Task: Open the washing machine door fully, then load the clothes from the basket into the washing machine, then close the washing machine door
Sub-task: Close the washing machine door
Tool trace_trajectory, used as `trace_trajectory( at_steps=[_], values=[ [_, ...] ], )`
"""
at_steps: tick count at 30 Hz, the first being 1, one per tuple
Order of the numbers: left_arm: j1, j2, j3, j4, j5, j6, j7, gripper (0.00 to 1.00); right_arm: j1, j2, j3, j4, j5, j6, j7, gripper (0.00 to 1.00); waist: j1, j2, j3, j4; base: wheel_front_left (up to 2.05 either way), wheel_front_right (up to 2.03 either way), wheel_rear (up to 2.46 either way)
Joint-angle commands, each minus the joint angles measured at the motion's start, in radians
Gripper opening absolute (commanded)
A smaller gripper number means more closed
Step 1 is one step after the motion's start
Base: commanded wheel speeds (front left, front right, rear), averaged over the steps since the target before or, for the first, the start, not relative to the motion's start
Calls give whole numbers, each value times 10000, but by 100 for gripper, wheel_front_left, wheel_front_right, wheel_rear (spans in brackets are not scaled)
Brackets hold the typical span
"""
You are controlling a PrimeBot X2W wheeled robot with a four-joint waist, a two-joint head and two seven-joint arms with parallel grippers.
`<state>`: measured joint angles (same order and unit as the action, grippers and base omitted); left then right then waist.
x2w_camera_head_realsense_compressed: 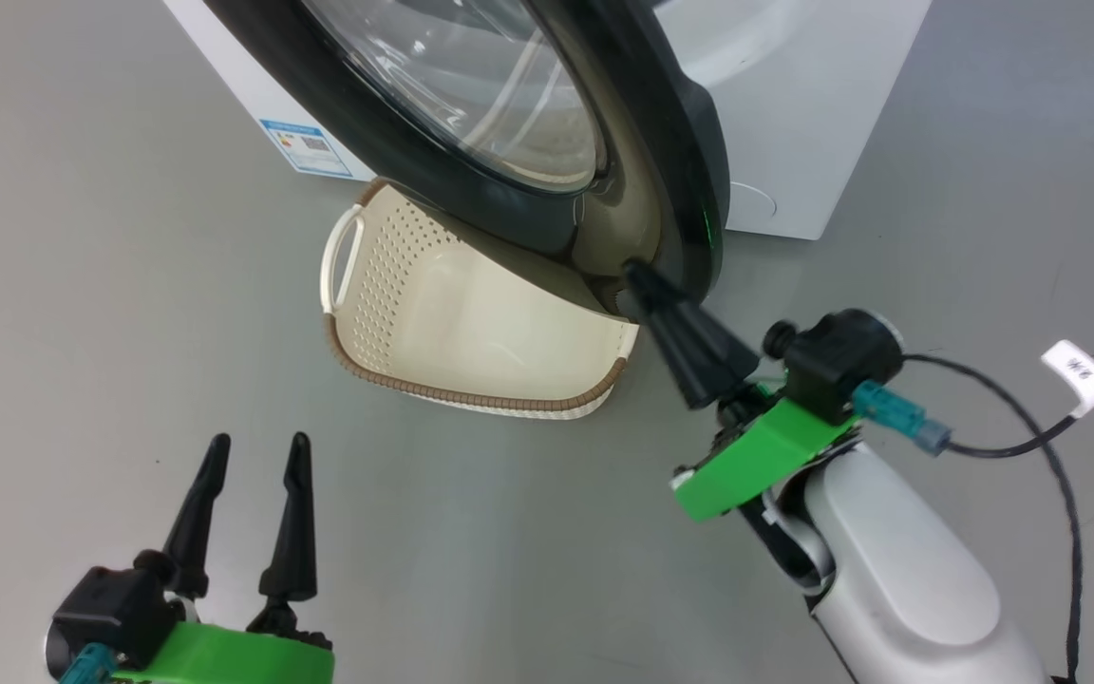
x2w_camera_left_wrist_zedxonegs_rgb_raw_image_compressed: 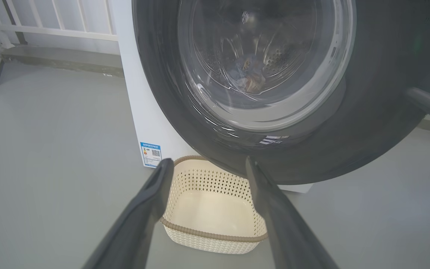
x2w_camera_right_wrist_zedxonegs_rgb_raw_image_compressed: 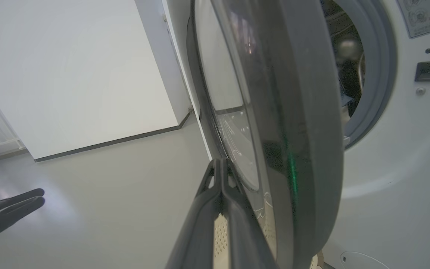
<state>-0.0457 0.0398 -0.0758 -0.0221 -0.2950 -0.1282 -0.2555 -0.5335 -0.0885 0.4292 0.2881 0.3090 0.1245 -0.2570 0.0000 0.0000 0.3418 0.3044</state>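
Both claws in view: left claw spread apart near basket; right claw pressed together, tip at black rim of part-open door.

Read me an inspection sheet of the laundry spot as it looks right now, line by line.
Surface: grey floor, smooth and dry-looking.
Job's things: washing machine door part open; basket on the floor below it, empty; clothes seen through the glass, inside the washing machine.
Clutter: nothing seen.
Grippers: left gripper open, holding nothing, over the floor; right gripper shut, tips at the door's lower rim.
Cables: black cable with a white tag, hanging beside the right arm.
Surroundings: white wall; white railing behind the machine.
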Motion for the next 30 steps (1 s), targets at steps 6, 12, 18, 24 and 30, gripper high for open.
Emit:
trace_trajectory(
  at_steps=[6,12,18,24,30],
  values=[
    [-264,136,169,-164,-58,-25,-63,100,-516,376,-612,37,52,62,-48,0,0,0,-21,-24,0,0,0],
    [-337,192,36,-223,-75,-25,-63,100,-1032,380,-1165,176,428,62,-48,0,0,0,205,-9,0,0,0],
    [-518,185,-86,-260,-155,-25,-63,100,-1831,381,-1506,532,735,62,-48,0,0,0,580,33,0,0,0],
    [-778,164,-177,-294,-294,-25,-63,100,-3104,381,-1619,1116,800,62,-48,0,0,0,1116,110,0,0,0],
    [-1071,139,-417,-278,-433,-25,-63,100,-4371,382,-2040,1600,877,62,-48,0,0,0,1733,195,0,0,0]
  ],
)
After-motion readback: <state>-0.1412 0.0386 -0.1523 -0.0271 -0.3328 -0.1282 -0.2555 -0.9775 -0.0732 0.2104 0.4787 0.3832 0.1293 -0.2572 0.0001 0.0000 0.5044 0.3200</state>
